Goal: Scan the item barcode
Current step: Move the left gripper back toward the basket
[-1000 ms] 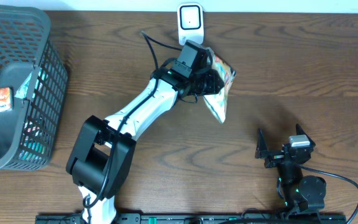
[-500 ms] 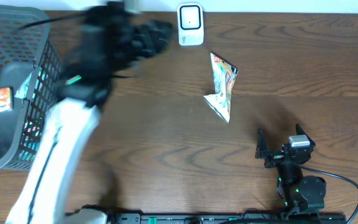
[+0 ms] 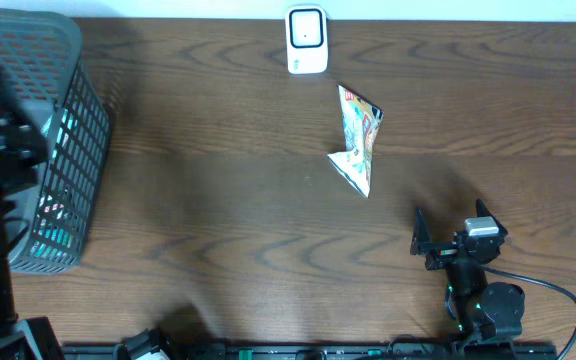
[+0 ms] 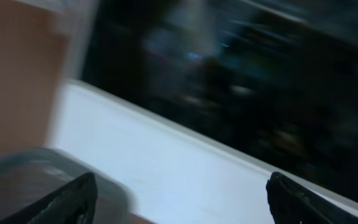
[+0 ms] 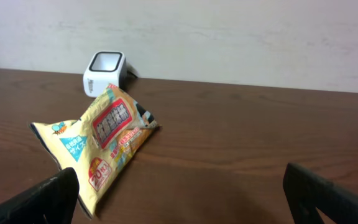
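Glossy plastic snack bag, matt wood-grain table, plastic mesh basket

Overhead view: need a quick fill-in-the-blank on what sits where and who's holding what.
The basket stands on the ___ side of the table. The snack bag is held by ___ pincer. The right pincer has its jaws ___. Behind the bag in the right wrist view stands a white ___.
Missing: left; neither; open; scanner.

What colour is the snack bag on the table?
The snack bag is mostly yellow-orange, with a red label and blue and white patches. The right wrist view shows it best.
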`<state>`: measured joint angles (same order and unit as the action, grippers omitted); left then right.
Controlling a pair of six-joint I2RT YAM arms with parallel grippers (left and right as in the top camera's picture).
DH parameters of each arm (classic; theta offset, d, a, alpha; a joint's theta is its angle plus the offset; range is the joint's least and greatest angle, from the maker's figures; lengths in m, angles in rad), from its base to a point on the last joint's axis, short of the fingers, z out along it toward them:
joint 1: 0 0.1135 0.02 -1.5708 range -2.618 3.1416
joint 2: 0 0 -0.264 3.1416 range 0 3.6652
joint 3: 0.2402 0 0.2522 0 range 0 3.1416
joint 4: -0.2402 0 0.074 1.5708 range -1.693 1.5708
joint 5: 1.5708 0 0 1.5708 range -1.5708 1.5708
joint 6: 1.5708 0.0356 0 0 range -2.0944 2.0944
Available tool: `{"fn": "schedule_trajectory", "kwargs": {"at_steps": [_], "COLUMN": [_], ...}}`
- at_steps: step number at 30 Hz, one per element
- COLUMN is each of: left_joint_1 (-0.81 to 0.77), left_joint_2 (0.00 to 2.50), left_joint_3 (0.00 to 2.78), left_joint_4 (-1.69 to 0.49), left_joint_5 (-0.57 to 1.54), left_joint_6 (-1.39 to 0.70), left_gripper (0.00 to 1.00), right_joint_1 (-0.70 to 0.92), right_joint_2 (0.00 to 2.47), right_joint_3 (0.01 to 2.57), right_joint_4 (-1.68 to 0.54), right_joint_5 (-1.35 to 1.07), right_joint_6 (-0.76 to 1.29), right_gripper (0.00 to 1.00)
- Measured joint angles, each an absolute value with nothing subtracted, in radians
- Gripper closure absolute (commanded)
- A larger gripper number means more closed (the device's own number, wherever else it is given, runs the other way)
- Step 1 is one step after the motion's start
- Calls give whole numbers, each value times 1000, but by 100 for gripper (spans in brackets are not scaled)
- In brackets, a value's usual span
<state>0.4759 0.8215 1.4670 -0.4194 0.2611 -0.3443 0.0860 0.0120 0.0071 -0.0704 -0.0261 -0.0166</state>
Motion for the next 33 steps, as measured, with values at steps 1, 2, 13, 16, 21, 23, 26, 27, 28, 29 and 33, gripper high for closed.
{"fn": "schedule_trajectory", "kwargs": {"at_steps": [1,2,13,16,21,23,26,27,28,29,33], "left_joint_1": [485,489,504,541,646,699,778,791,810,821,838], "left_joint_2": [823,833,1099,1163,1264,1326,1414,1433,1457,1478,1567], "left_joint_3": [1467,1467,1465,1464,1465,1465,1464,1464,1464,1464,1463], "left_joint_4": [-439,-466,-574,-601,-692,-733,-792,-803,-819,-839,-923], "left_joint_5": [224,179,-148,-191,-216,-181,-70,-46,-12,11,71], "left_joint_6": [-327,-306,-83,-69,-52,-50,-49,-49,-48,-48,-47], "left_gripper": [13,13,1,1,1,1,1,1,1,1,0], "right_joint_1": [86,86,86,86,86,86,86,86,86,86,86], "right_joint_2": [12,12,12,12,12,12,12,12,12,12,12], "right_joint_3": [7,7,7,7,7,7,7,7,7,7,7], "right_joint_4": [-70,-70,-70,-70,-70,-70,-70,-70,-70,-70,-70], "right_joint_5": [-26,-26,-26,-26,-26,-26,-26,-26,-26,-26,-26], "right_joint_6": [-17,-17,-17,-17,-17,-17,-17,-17,-17,-17,-17], "right_gripper": [1,1,1,1,1,1,1,1,1,1,1]}}
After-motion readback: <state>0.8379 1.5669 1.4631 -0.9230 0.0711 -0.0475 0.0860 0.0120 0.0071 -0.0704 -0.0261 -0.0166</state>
